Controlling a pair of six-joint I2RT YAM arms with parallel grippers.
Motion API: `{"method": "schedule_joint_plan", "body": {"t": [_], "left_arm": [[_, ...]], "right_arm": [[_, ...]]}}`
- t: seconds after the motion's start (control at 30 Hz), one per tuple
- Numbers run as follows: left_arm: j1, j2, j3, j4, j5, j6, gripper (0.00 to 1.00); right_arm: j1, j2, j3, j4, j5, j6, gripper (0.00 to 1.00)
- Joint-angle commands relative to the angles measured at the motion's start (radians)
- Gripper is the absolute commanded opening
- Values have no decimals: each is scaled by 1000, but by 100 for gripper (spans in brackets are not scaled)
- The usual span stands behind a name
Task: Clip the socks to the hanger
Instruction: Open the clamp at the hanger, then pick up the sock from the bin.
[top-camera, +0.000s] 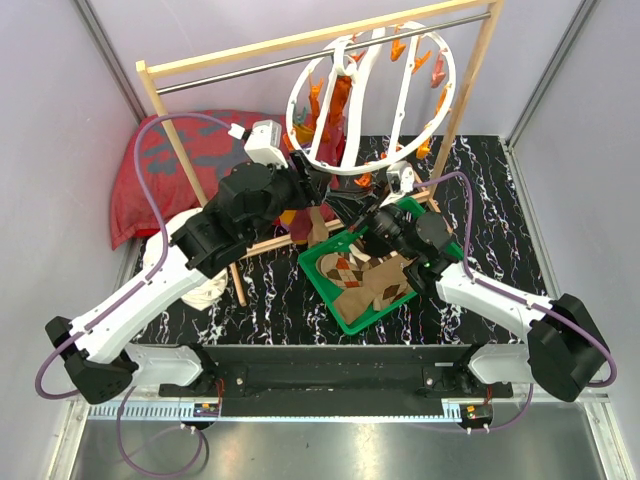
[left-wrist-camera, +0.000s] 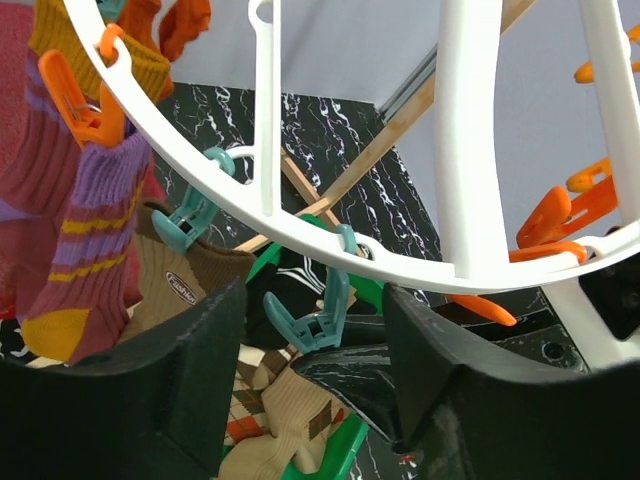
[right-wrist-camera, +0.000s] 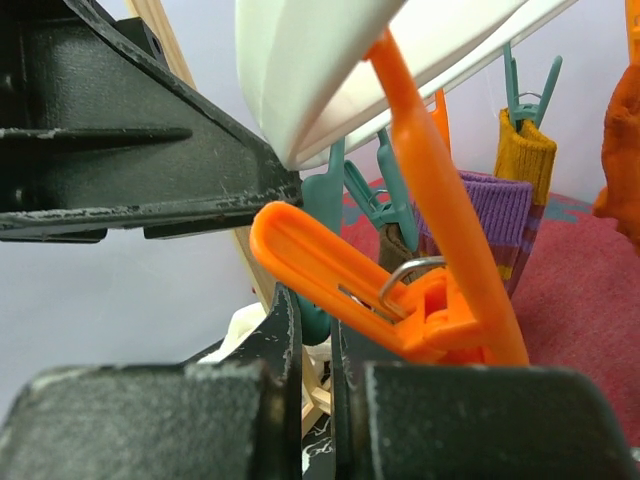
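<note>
Over black table (top-camera: 500, 200), only wrist views show left hand (left-wrist-camera: 315, 325) released, right hand (right-wrist-camera: 318, 345) clenched.

1. The right gripper's (right-wrist-camera: 318, 355) black fingers fill the bottom edge, closed to a thin slit.
2. An orange clip (right-wrist-camera: 400, 295) hangs just above them from the white hanger's (right-wrist-camera: 320, 70) rim, its lever tilted left.
3. Behind, teal clips (right-wrist-camera: 325, 200) dangle; one holds a purple striped sock (right-wrist-camera: 495, 210) with a yellow cuff.
4. A red cushion (right-wrist-camera: 590, 300) lies beyond.
</note>
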Motion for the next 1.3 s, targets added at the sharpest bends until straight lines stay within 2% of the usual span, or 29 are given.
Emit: {"method": "schedule_joint_plan", "body": {"t": [0.0, 0.3, 0.47, 0.57, 0.63, 0.67, 0.73, 0.77, 0.93, 1.07, 1.27], "left_arm": [[-7, 29, 46, 53, -27, -34, 55], [-7, 20, 36, 53, -43, -43, 38], [-7, 20, 36, 57, -43, -31, 22], [-7, 22, 36, 60, -46, -16, 14], [-7, 20, 35, 64, -50, -6, 8], [-7, 19, 33, 64, -51, 3, 5], [-7, 15, 32, 65, -59, 20, 1], [-7, 15, 32, 65, -60, 26, 0], [-7, 15, 36, 67, -73, 86, 0], [-8, 17, 36, 68, -73, 118, 0], [-8, 20, 35, 68, -86, 155, 0]], "right_arm": [[24, -14, 37, -31, 3, -53, 0], [34, -5, 40, -42, 11, -72, 0], [39, -9, 37, -60, 25, -79, 3], [37, -25, 26, -91, 48, -69, 16], [39, -43, 8, -106, 74, -50, 28], [39, -51, 0, -123, 84, -43, 37], [40, -78, -16, -155, 118, -16, 43], [39, -100, -21, -203, 133, -4, 47], [39, -178, -43, -427, 290, 105, 57], [39, -270, -33, -746, 408, 199, 69], [33, -355, -30, -1140, 574, 343, 73]]}}
